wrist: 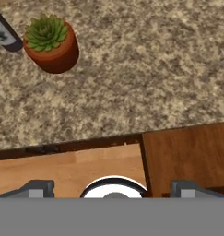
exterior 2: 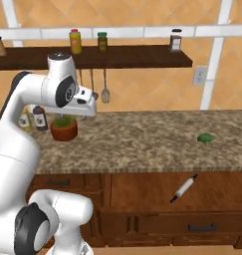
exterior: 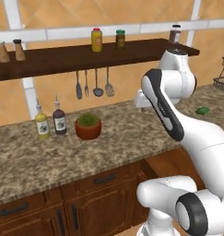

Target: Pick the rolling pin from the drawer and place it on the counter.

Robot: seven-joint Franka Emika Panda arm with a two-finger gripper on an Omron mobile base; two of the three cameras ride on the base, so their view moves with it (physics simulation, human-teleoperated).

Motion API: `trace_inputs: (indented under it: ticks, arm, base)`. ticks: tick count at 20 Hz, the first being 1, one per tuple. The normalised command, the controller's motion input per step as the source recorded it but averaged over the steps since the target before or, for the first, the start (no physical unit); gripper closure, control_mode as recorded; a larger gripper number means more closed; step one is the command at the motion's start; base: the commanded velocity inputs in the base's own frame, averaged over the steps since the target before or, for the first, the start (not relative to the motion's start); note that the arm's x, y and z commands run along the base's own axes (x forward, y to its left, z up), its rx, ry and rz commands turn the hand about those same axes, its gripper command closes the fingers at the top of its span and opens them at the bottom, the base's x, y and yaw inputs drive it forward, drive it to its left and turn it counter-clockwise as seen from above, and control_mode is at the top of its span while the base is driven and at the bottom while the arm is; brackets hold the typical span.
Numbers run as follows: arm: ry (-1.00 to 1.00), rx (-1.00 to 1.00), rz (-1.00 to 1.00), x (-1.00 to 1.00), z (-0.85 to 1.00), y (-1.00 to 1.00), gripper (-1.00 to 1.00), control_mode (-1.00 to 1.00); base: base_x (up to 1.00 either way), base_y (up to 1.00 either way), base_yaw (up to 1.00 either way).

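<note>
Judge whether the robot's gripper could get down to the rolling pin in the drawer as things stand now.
Probably yes. The rolling pin lies uncovered in the open drawer, with nothing on top of it. The gripper hangs above the counter edge, off to one side, so it must first shift sideways past the rim, then lower.

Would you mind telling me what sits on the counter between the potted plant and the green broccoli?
Nothing: in the right base view, the counter between the potted plant and the broccoli is bare speckled granite; only the robot's hand hangs above the plant's end.
</note>
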Motion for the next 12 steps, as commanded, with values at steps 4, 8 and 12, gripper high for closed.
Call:
trace_inputs:
  ticks: [4, 8, 12]
  arm:
    - [0.0, 0.0, 0.0, 0.0, 0.0, 0.0, -1.0, 1.0]
    - [0.0, 0.0, 0.0, 0.0, 0.0, 0.0, -1.0, 1.0]
    - [0.0, 0.0, 0.0, -0.07, 0.0, 0.0, -1.0, -1.0]
  base:
    - [0.41, 0.84, -0.23]
    - [0.45, 0.43, -0.16]
    - [0.0, 0.0, 0.0]
